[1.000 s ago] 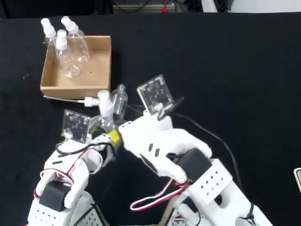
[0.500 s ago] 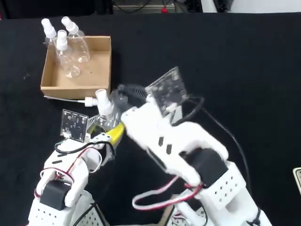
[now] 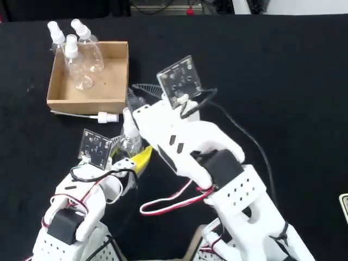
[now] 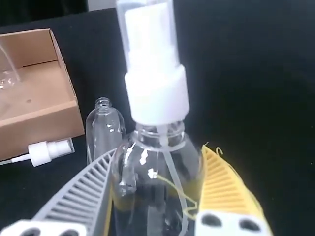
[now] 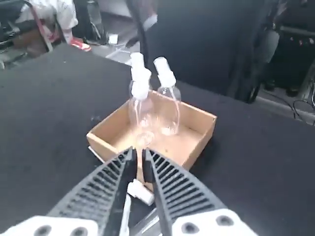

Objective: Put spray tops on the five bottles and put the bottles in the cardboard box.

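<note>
- Left claw point(image 4: 158, 151) is clamped on the held bottle point(image 4: 157, 169), with the grey finger on one side of its clear body and the yellow finger on the other. It sits over the left half of the desk point(image 3: 272, 65), towards the near edge.
- The fitted spray top point(image 4: 155, 83) stands upright on the held bottle's neck. A little of the neck shows below its white collar, and its thin tube runs down inside the body.
- The cardboard box point(image 3: 87, 101) rests near the far left corner of the desk, open side up.
- Three bottles point(image 3: 80, 73) lie inside the box, each with a white spray top on. They are bunched towards its far left corner, and their tops reach past the far rim.
- A loose spray top point(image 3: 106, 116) lies flat on the desk just in front of the box's near wall, with its tube pointing towards the left edge.
- An open-necked bottle point(image 4: 102, 129) has no top on. It sits just off the box's near right corner, beside the loose spray top and close behind the left claw's grey finger.
- The right claw point(image 5: 137, 152) has its dark ribbed fingers drawn together with only a thin slit between them, and nothing is gripped. It hangs above the desk just right of the box's near right corner, with the loose spray top under its tips.
</note>
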{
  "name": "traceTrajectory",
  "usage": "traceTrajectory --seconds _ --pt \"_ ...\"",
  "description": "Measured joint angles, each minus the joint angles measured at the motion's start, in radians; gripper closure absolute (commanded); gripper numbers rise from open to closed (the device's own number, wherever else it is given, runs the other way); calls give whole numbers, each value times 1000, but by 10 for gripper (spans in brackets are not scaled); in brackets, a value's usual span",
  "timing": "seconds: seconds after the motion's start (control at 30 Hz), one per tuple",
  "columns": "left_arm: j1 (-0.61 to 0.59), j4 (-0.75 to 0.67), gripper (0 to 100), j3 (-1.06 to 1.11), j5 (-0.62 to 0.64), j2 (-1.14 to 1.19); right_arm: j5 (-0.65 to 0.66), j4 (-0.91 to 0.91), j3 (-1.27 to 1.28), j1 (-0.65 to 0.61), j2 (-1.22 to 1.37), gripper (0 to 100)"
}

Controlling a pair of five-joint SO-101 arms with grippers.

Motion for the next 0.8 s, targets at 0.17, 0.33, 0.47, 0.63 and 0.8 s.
traceTrajectory --seconds 0.17,0.33,0.47,0.63,0.8 --pt "5 0 841 0 0 0 51 74 0 -6 0 987" --pt "8 0 841 0 0 0 51 117 -2 -6 0 987" --pt "9 2 841 2 0 0 51 163 -2 -6 -20 987" --pt "9 2 841 2 0 0 51 213 3 -6 -74 987" --pt "11 2 841 2 0 0 51 213 25 -6 -106 987"
